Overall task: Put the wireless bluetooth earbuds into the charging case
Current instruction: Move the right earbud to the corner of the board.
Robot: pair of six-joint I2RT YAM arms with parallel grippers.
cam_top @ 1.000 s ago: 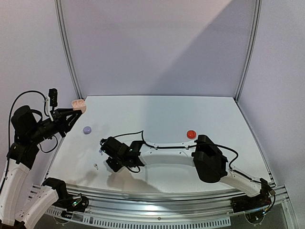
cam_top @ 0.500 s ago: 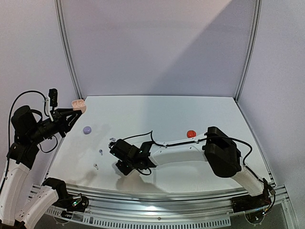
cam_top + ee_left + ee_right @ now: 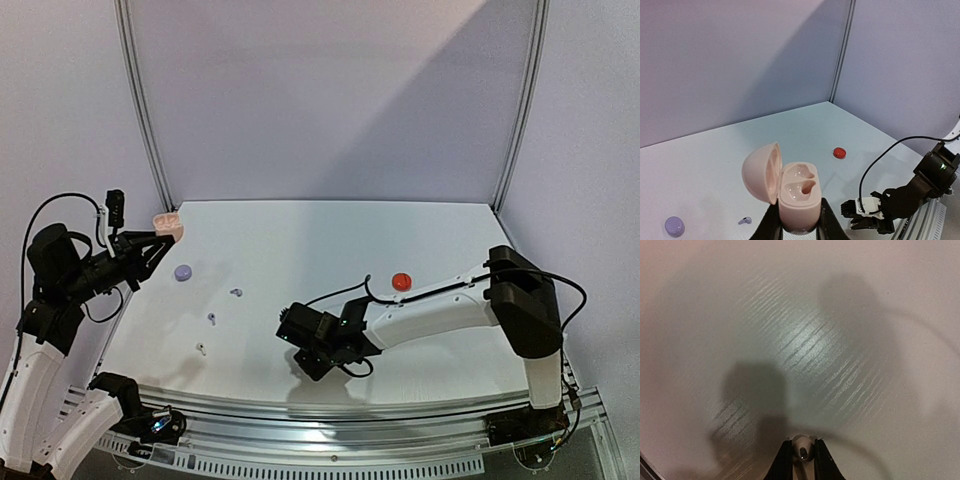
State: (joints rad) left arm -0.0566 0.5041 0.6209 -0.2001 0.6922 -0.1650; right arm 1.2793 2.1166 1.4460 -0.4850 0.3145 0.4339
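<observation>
Your white surface [image 3: 330,240] carries everything. Your left gripper [image 3: 796,224] is clamped on the open pink case [image 3: 799,192], raised over the far left corner with its lid swung back. Your right gripper [image 3: 801,452] is pinched on a white earbud [image 3: 801,446], low over the surface toward its near edge. The red case [image 3: 401,281] and lilac case [image 3: 183,272] lie well apart. Three loose earbuds [image 3: 211,319] lie scattered near the lilac case.
</observation>
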